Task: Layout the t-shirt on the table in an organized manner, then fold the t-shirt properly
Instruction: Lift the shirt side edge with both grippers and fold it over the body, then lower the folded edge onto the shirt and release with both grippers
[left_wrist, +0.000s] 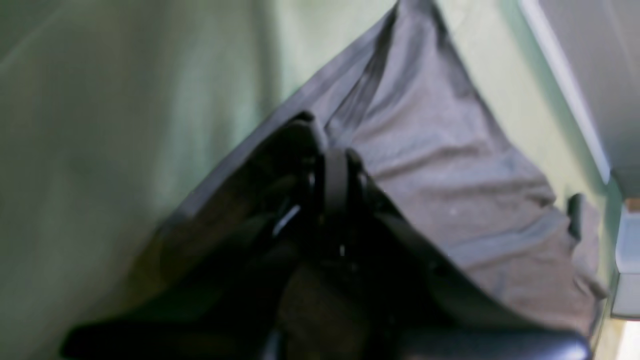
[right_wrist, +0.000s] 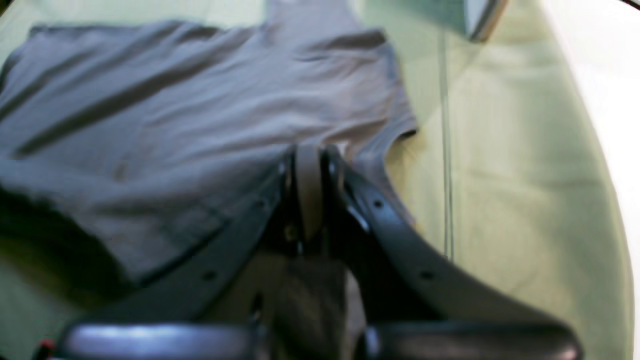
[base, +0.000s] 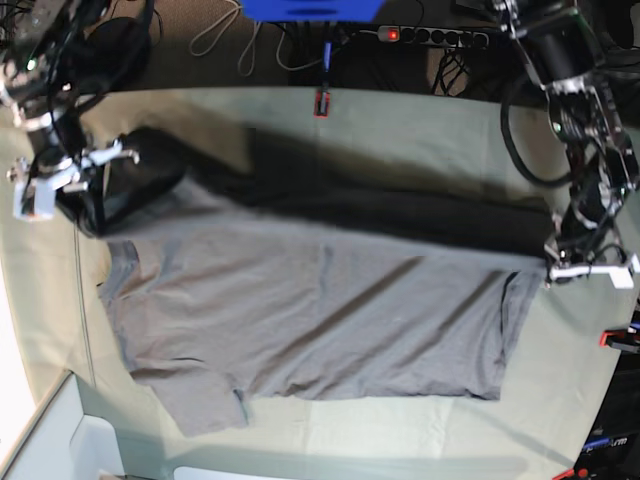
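Laying-out step, by the look of it: shirt (base: 310, 310) spread across the desk (base: 420, 125), far edge lifted; left claw (left_wrist: 336, 172) pinches the hem corner, right claw (right_wrist: 309, 170) the collar end; next, draw taut, lower flat.

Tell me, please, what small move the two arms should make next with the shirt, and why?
Probably draw the held far edge outward and lower it flat. The left gripper and right gripper are each shut on the t-shirt, holding that edge raised over the table, while the near part already lies spread.
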